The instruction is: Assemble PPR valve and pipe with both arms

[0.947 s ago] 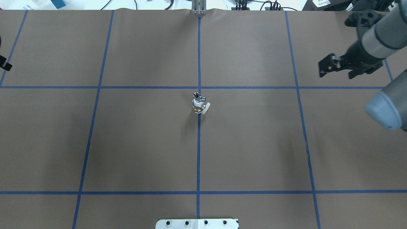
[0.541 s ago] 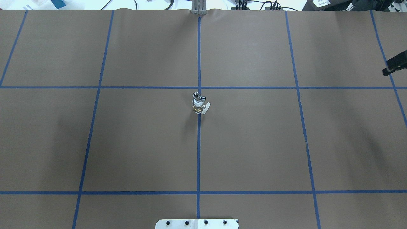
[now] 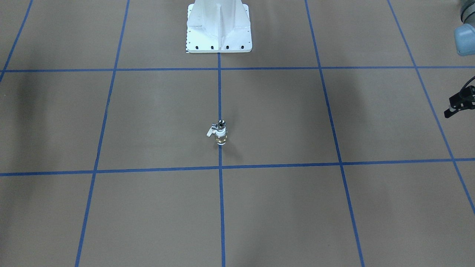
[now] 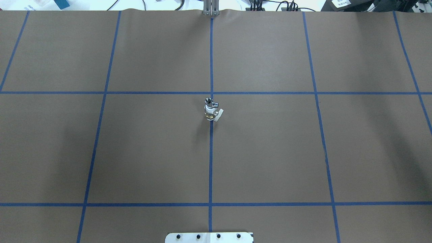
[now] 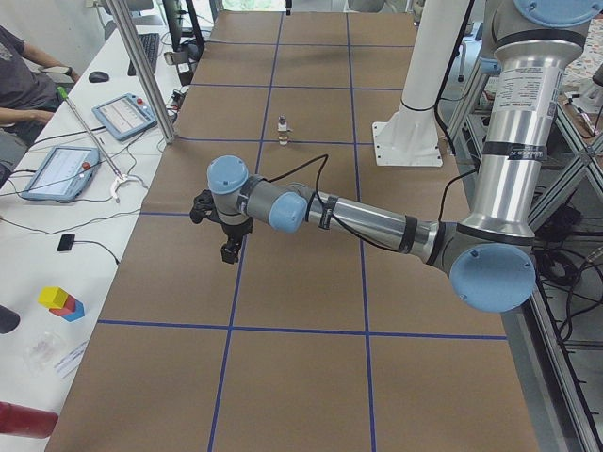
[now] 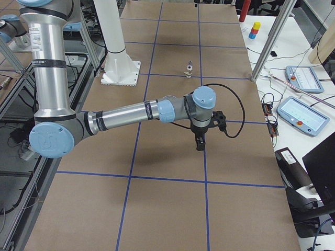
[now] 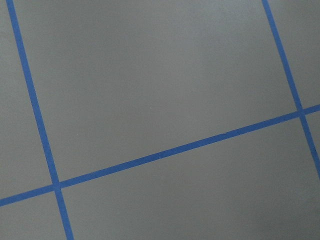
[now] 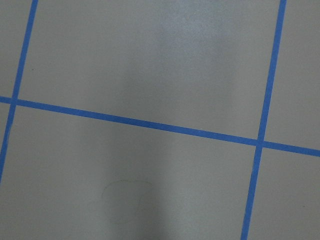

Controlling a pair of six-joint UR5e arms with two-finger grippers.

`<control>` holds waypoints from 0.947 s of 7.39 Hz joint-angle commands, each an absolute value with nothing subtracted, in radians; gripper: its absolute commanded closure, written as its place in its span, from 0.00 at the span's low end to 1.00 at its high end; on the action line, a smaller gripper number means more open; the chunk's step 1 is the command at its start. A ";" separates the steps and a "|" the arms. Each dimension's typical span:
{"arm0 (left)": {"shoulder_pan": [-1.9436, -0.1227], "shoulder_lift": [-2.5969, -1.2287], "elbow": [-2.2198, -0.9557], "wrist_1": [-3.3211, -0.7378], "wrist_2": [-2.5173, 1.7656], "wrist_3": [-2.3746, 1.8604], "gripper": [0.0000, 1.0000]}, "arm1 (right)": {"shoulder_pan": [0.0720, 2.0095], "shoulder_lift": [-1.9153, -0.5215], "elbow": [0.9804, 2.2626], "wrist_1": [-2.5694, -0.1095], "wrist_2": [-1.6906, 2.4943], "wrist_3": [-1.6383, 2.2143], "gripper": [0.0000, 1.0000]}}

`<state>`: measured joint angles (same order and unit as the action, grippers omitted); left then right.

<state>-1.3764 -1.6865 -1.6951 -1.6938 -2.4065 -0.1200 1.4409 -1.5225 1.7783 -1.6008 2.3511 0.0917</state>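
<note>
The PPR valve [image 4: 210, 114] stands upright in the middle of the table [image 4: 287, 152], right on the centre blue tape line [image 4: 210, 162], and the pipe [image 4: 209, 100] sits on its top end, so the pair reads as joined and set down. Nothing is holding it. The left gripper [image 5: 228, 247] hangs well above the paper at the table's left end, the right gripper [image 6: 199, 141] does the same at the other end, and both are well apart from the stack. Whether either one's fingers are spread or closed I cannot tell, and I see nothing in them. Both wrist cameras show only brown paper and tape. The danger is the stack itself: it is tall and narrow on a small foot, with the lever [image 4: 218, 114] jutting out on one side. A knock to the table, or a low sweep by the left arm [image 5: 358, 218] or right arm [image 6: 125, 114] through the middle, would likely tip it and send it rolling. How firmly the pipe is seated cannot be judged, and a loose fit could separate in a fall. As for writing, valve and pipe are too small to show any marking, and a white label [image 4: 341, 3] beyond the far edge has print I cannot read.
</note>
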 commanded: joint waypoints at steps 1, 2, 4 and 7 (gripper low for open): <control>-1.379 -1.662 -1.724 -1.694 -2.404 -0.124 0.00 | 1.491 -1.540 1.852 -1.603 2.335 0.094 0.00; -1.378 -1.605 -1.802 -1.694 -2.396 -0.124 0.00 | 1.502 -1.572 1.870 -1.600 2.279 0.094 0.00; -1.379 -1.508 -1.870 -1.693 -2.395 -0.121 0.00 | 1.500 -1.601 1.850 -1.600 2.325 0.086 0.00; -1.446 -1.467 -1.868 -1.695 -2.396 -0.124 0.00 | 1.520 -1.629 1.859 -1.600 2.338 0.086 0.00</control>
